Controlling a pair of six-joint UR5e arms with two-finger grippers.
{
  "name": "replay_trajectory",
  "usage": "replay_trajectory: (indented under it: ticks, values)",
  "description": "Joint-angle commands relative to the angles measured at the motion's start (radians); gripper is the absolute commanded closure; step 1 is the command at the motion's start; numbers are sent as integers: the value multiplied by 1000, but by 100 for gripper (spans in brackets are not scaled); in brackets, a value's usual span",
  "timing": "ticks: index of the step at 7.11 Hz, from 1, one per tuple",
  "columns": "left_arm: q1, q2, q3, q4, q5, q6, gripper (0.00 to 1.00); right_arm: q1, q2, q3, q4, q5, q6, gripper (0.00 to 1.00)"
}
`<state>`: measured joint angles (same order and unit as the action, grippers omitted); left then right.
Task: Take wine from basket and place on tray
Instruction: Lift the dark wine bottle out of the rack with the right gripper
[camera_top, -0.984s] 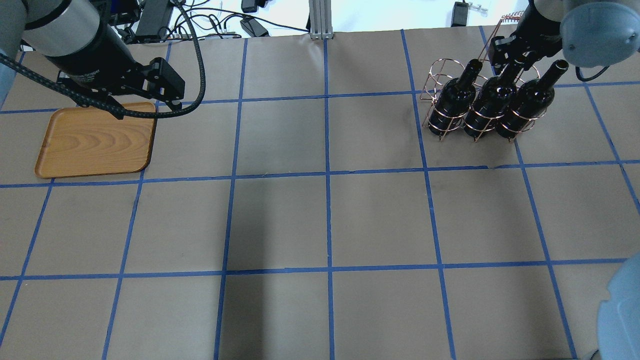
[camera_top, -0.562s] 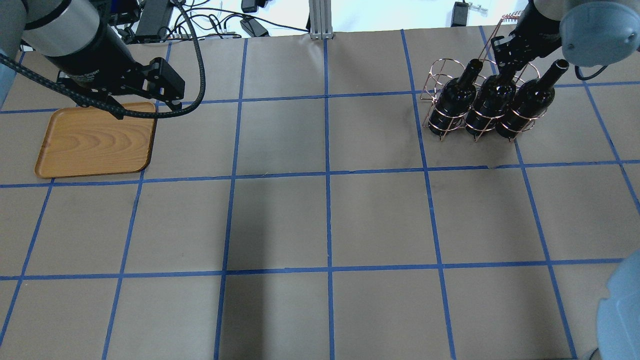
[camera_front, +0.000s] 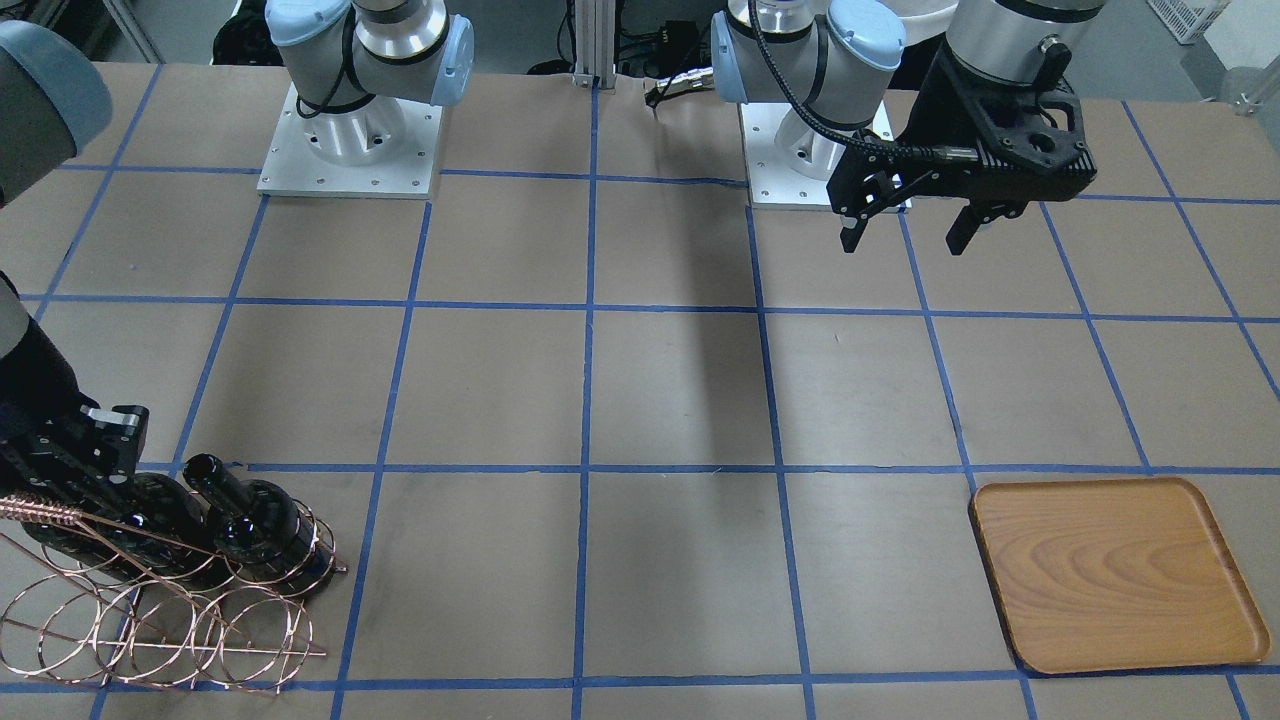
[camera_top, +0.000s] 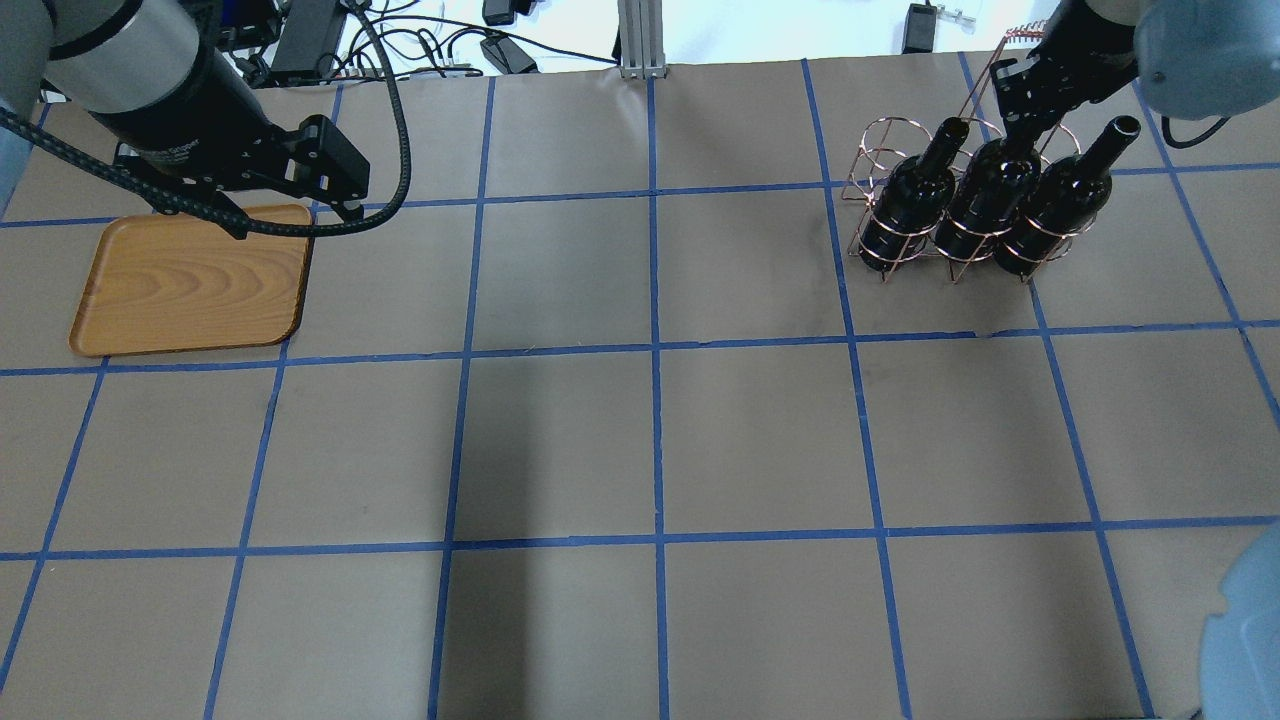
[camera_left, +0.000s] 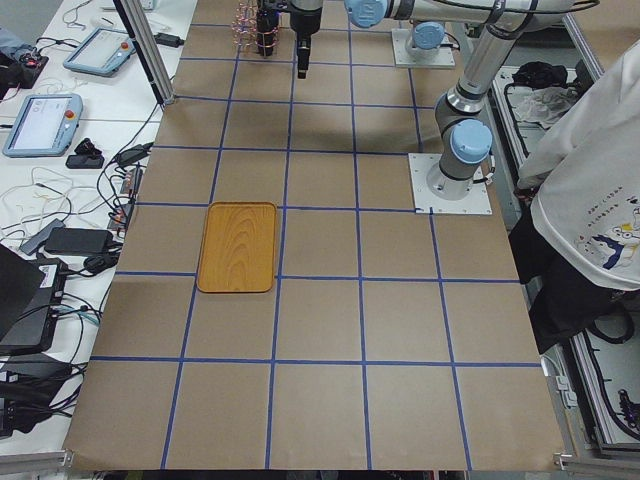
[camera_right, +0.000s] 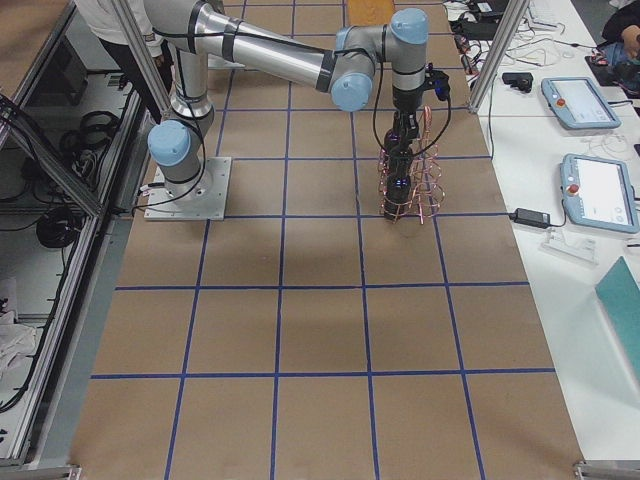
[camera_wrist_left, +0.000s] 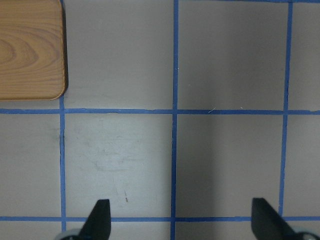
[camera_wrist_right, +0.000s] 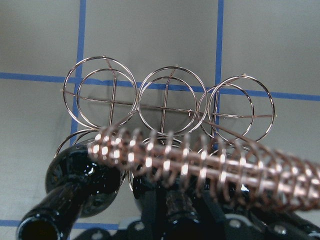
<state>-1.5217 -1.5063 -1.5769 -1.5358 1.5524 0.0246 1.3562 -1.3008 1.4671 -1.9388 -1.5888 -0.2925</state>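
Observation:
Three black wine bottles stand in the copper wire basket (camera_top: 878, 150) at the far right of the table. My right gripper (camera_top: 1018, 108) is down over the middle bottle (camera_top: 985, 195) and shut on its neck, beside the basket's twisted handle (camera_wrist_right: 200, 162). The other two bottles (camera_top: 900, 205) (camera_top: 1055, 205) stand on either side of it. The wooden tray (camera_top: 190, 280) lies empty at the far left. My left gripper (camera_front: 902, 240) is open and empty, held above the table next to the tray's corner (camera_wrist_left: 30, 50).
The basket's far row of rings (camera_wrist_right: 167, 100) holds nothing. Cables and boxes (camera_top: 430, 50) and an aluminium post (camera_top: 635, 40) lie past the table's far edge. A person (camera_left: 590, 200) stands beside the table near the robot's bases (camera_front: 350, 140).
My right gripper has risen a little on the middle bottle's neck and the bottle has come up slightly in its ring. The left arm has not moved.

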Motion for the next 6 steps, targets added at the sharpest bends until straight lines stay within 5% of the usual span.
replay_trajectory:
  ticks: [1,6]
  values:
    - [0,0,0,0,0,1,0,0,-67,-95,197,0,-2,100]
    - [0,3,0,-1,2,3,0,9,-210,-110,380,16,41,100]
